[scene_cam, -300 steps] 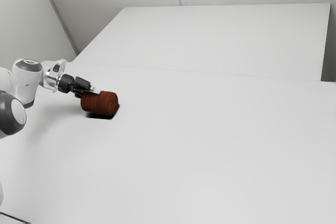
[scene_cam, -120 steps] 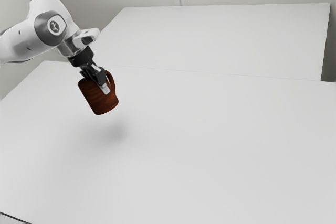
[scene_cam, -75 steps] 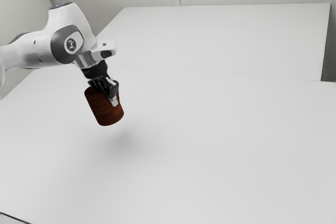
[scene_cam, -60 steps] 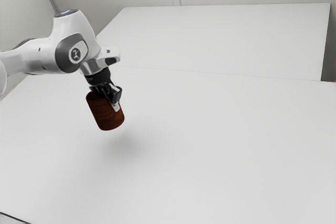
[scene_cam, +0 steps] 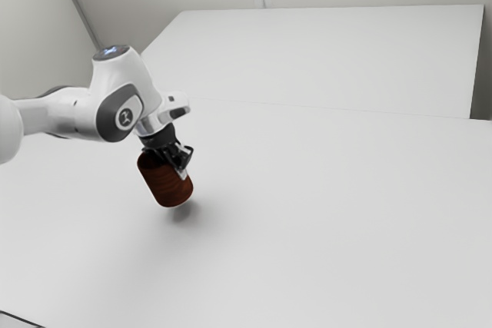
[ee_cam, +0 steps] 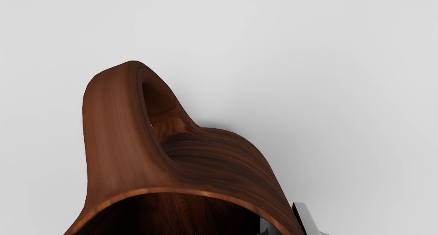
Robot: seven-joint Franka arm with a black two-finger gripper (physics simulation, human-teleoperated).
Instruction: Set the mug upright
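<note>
the mug (scene_cam: 165, 184) is off its side, mouth up and base down, but leaning, its mouth tipped toward the exterior view's left; it hangs from the gripper (scene_cam: 178, 167), whose fingers are clamped on its wall, one inside the mouth, the other (ee_cam: 307, 218) against the outside; the shadow (scene_cam: 182, 213) lies near the base, so i judge the mug just above the table (scene_cam: 323, 213), though i cannot rule out a touch; most of the turning looks done; what is left, i think, is to take out the lean, lower until the base sits flat, then let go and back off; letting go at this slant could make it rock or topple; the handle (ee_cam: 113, 125) stands out beside the grip, away from the fingers; the table runs on broadly toward the exterior view's right, its edges well apart from the mug, leaving room to level it.
</note>
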